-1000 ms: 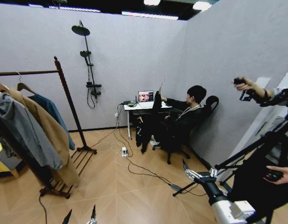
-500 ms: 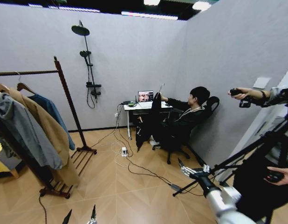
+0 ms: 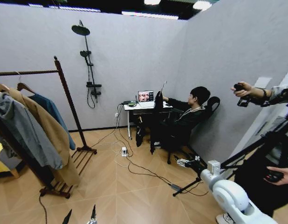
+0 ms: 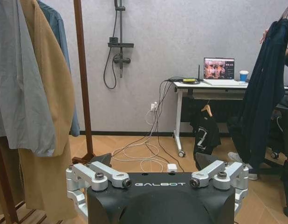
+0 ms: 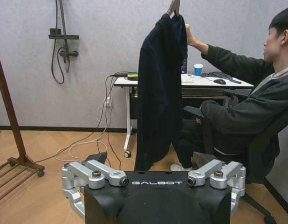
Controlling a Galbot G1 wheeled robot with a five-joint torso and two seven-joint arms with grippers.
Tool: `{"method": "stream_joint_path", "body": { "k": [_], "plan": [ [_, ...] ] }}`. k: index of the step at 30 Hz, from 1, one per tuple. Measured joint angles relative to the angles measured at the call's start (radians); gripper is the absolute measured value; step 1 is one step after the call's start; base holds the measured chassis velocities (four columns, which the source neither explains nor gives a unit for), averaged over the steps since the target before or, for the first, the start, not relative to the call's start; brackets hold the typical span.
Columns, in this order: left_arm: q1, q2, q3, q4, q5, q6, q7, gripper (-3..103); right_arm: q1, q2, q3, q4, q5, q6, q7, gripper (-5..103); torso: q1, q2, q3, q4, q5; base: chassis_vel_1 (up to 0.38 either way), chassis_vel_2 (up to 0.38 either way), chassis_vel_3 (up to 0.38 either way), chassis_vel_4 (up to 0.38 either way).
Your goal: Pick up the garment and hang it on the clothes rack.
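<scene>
The garment (image 3: 156, 116), a black jacket on a wooden hanger, hangs from a seated person's raised hand in front of the desk; it also shows as the garment (image 5: 160, 88) and the garment (image 4: 265, 88). The clothes rack (image 3: 65, 95) stands at the left, its upright (image 4: 82, 70) close to my left arm. My right gripper (image 3: 183, 162) is open and reaches over the floor toward the person's chair, short of the jacket, with nothing between the fingers of the right gripper (image 5: 151, 158). My left gripper (image 3: 81, 216) is open and low at the front, nothing in the left gripper (image 4: 153, 161).
A tan coat (image 3: 46, 128), a grey garment (image 3: 23, 133) and a teal jacket (image 3: 53, 112) hang on the rack. Cables and a power strip (image 3: 124, 151) lie on the floor. A desk (image 3: 141, 106) with a laptop stands at the back. A tripod (image 3: 256, 149) and a standing person are at right.
My right arm has moved down and stretched forward, carrying the open gripper nearer the seated person and the jacket. The left gripper has not moved.
</scene>
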Motion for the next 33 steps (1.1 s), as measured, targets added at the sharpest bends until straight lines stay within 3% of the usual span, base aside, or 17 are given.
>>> {"method": "stream_joint_path", "body": {
  "k": [2, 4, 7, 9, 11, 12, 33],
  "plan": [
    [0.000, 0.000, 0.000, 0.000, 0.000, 0.000, 0.000, 100, 0.006, -0.003, -0.001, -0.003, 0.011, 0.015, -0.002, 100, 0.000, 0.000, 0.000, 0.0000, 0.0002, 0.000, 0.000, 0.000, 0.000],
    [0.000, 0.000, 0.000, 0.000, 0.000, 0.000, 0.000, 100, 0.029, -0.017, -0.004, -0.011, 0.057, 0.110, -0.009, 100, 0.000, 0.000, 0.000, 0.0002, 0.0000, 0.000, 0.000, 0.000, 0.000],
    [0.000, 0.000, 0.000, 0.000, 0.000, 0.000, 0.000, 100, 0.036, -0.022, -0.005, -0.014, 0.074, 0.145, -0.012, 100, 0.000, 0.000, 0.000, 0.0002, 0.0000, 0.000, 0.000, 0.000, 0.000],
    [0.000, 0.000, 0.000, 0.000, 0.000, 0.000, 0.000, 100, 0.054, -0.031, -0.007, -0.019, 0.110, 0.223, -0.019, 100, 0.000, 0.000, 0.000, 0.0003, 0.0000, 0.000, 0.000, 0.000, 0.000],
    [0.000, 0.000, 0.000, 0.000, 0.000, 0.000, 0.000, 100, 0.041, -0.025, -0.005, -0.032, 0.094, 0.266, -0.039, 100, 0.000, 0.000, 0.000, 0.0005, -0.0003, -0.025, 0.025, 0.012, -0.031],
    [0.000, 0.000, 0.000, 0.000, 0.000, 0.000, 0.000, 100, 0.031, -0.021, -0.005, -0.038, 0.084, 0.282, -0.048, 100, 0.000, 0.000, 0.000, -0.0006, 0.0004, -0.049, 0.085, 0.062, -0.063],
    [0.000, 0.000, 0.000, 0.000, 0.000, 0.000, 0.000, 100, 0.016, -0.006, -0.001, -0.081, 0.023, 0.347, -0.095, 100, 0.000, 0.000, 0.000, 0.0002, 0.0000, -0.200, 0.203, 0.205, -0.203]
  ]
}}
